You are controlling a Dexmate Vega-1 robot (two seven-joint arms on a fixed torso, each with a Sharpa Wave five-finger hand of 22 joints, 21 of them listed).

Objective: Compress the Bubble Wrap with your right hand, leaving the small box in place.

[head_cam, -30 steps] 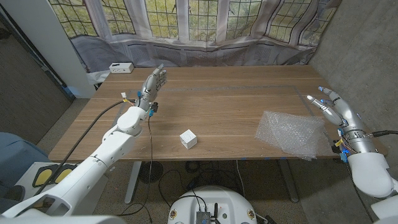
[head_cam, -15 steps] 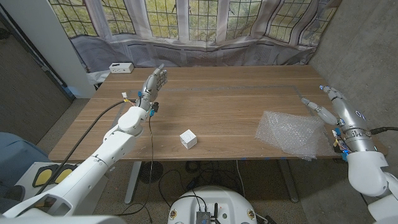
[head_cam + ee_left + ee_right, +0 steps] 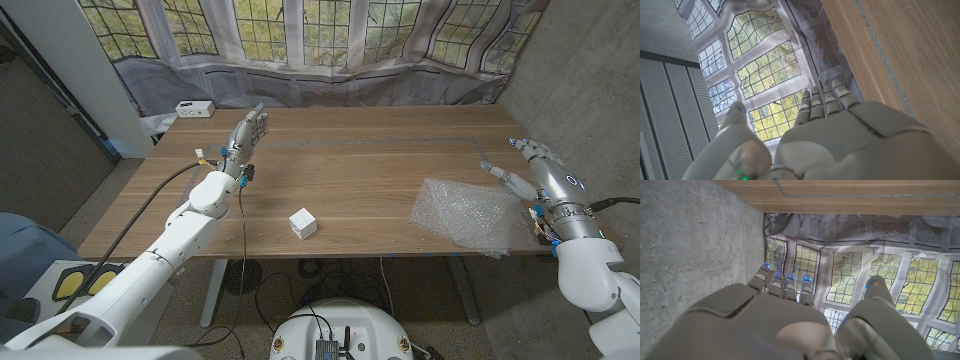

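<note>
Most of the wooden surface (image 3: 380, 170) lies bare, with wide open room between the left arm and the task's things. On its near right part lies the Bubble Wrap (image 3: 467, 213), a crumpled clear sheet puffed up in loose folds, its near-right corner reaching the surface's near edge and seeming to hang slightly over it. It looks very light, soft and springy: likely to flatten easily under a palm, to slide on the smooth wood if pushed sideways, and to rise again once let go. A downward press on its middle, where the folds stand highest, seems the safest hold; a push toward the near edge could carry it off.

The right hand (image 3: 530, 170) hovers just beyond the sheet's far-right side, fingers spread wide and holding nothing, not yet touching the wrap. The concrete wall (image 3: 690, 245) stands close on that side, so room to the right is tight.

The left hand (image 3: 248, 132) is held level at the far left, fingers straight and together, holding nothing, well away from the work.

Smallest is the small box (image 3: 303, 223), white, at near centre, well apart from the wrap to its right, so pressing straight down should leave it undisturbed.
</note>
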